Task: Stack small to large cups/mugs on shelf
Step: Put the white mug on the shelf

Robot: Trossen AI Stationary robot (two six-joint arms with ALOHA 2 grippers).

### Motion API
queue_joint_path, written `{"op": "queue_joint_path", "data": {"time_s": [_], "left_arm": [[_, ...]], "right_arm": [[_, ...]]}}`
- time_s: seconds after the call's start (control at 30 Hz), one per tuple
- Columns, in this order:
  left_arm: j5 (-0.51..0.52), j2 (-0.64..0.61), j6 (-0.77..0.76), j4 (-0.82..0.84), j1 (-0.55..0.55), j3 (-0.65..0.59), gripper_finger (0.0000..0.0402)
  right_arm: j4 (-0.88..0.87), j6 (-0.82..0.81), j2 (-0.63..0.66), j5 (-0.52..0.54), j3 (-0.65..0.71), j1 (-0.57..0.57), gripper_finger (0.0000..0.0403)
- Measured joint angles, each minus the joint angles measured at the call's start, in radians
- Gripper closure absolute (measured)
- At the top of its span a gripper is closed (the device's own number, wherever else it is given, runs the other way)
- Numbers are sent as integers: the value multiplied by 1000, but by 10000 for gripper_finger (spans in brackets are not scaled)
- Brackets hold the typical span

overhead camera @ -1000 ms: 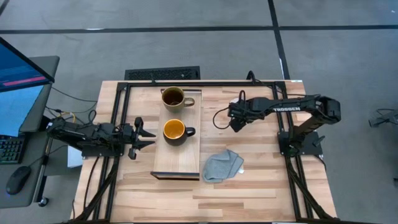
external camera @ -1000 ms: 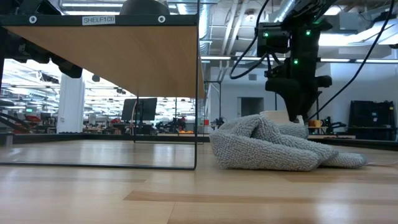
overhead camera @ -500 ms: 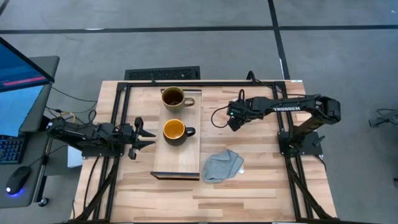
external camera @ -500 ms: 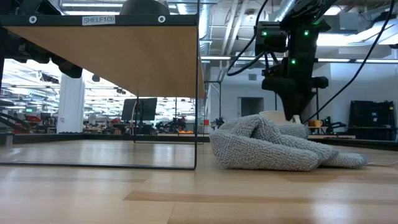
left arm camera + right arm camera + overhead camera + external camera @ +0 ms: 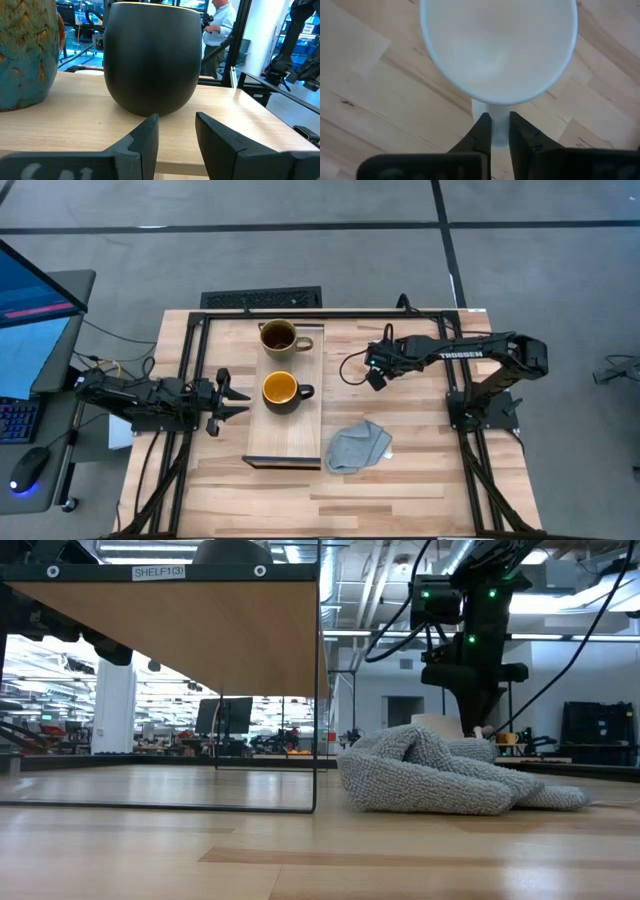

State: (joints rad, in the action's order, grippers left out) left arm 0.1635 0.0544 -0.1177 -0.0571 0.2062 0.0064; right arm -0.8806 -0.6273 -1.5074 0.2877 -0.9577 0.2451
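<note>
White mug (image 5: 499, 50), smallest of the three, stood at the right hand (image 5: 496, 131), whose fingers were closing on its handle, mouth up, on bare desk (image 5: 400, 430) beside the grey cloth (image 5: 358, 445). From that grip the mug's body lay straight ahead of the fingers, handle pointing back at the wrist. The shelf (image 5: 285, 445) lay well apart towards the left arm, so the right arm was the one placed to carry it across. There stood the black mug (image 5: 282, 391), handle towards the right arm, and farther back the brown-olive mug (image 5: 279, 337). The left hand (image 5: 228, 401), fingers spread, waited just beside the black mug.
</note>
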Motion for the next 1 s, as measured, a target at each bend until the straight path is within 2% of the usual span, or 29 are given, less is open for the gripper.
{"op": "queue_joint_path", "data": {"time_s": [0.43,0.63,0.87,1.0], "left_arm": [[0,0,0,0,0,0,282],[0,0,0,0,0,0,282],[0,0,0,0,0,0,282],[0,0,0,0,0,0,282]], "right_arm": [[-54,8,4,-40,-20,-37,355],[-133,8,4,-42,-103,-71,359],[-259,17,4,-36,-265,-119,397],[-270,23,4,-35,-306,-137,393]]}}
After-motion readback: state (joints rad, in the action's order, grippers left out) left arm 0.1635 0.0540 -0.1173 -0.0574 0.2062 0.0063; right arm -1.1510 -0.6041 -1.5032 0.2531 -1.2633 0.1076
